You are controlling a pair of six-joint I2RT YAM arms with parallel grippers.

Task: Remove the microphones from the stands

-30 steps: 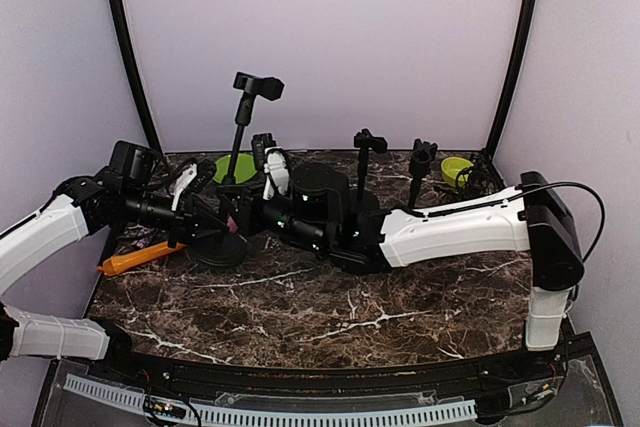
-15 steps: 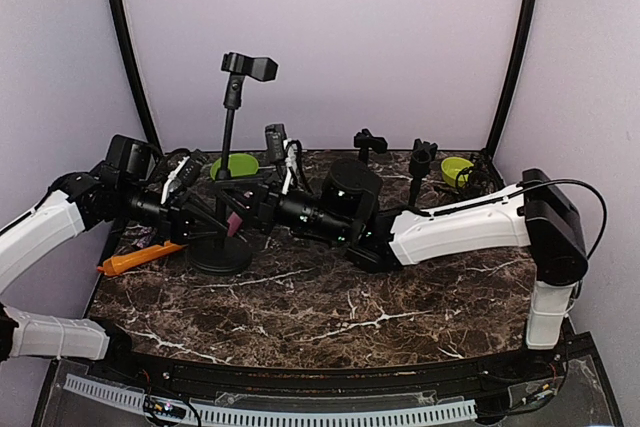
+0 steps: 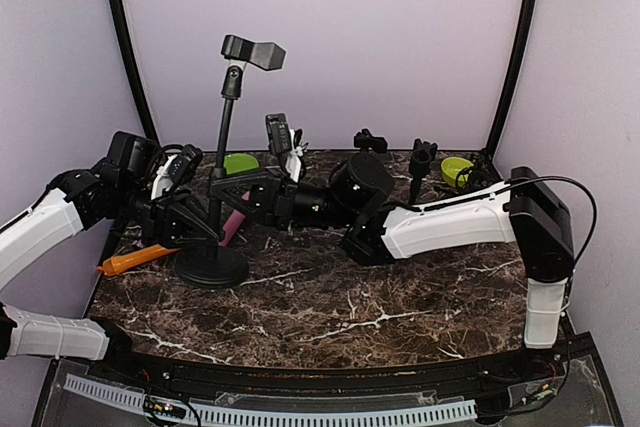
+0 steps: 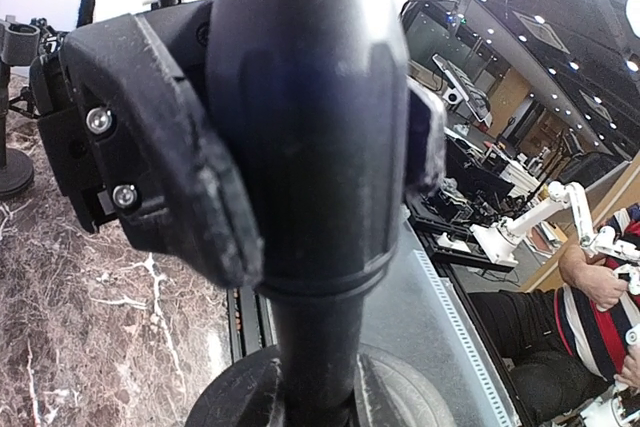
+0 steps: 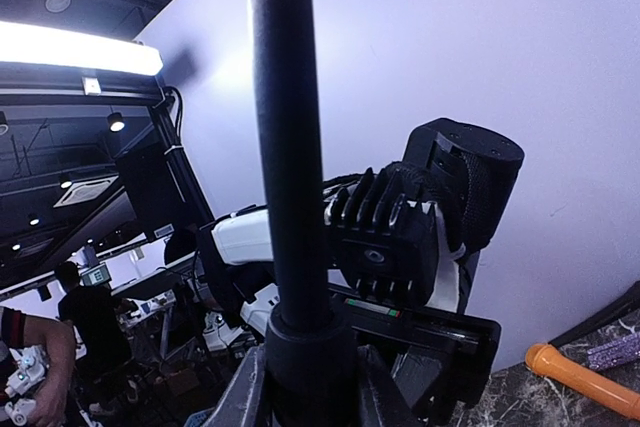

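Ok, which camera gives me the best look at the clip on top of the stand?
Top external: the clip shows whole against the back wall. Left wrist shows only the stand low down, by its base; right wrist shows only its pole. Neither shows the clip.

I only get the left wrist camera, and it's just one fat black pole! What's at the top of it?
Observer: In the top view, the stand ends high up in a black clip.
Operator: Is the other arm helping?
Observer: Yes. The right gripper is on the same pole, just above the left gripper.
Operator: Anything near the bottom?
Observer: An orange tool lies just left of the round base.
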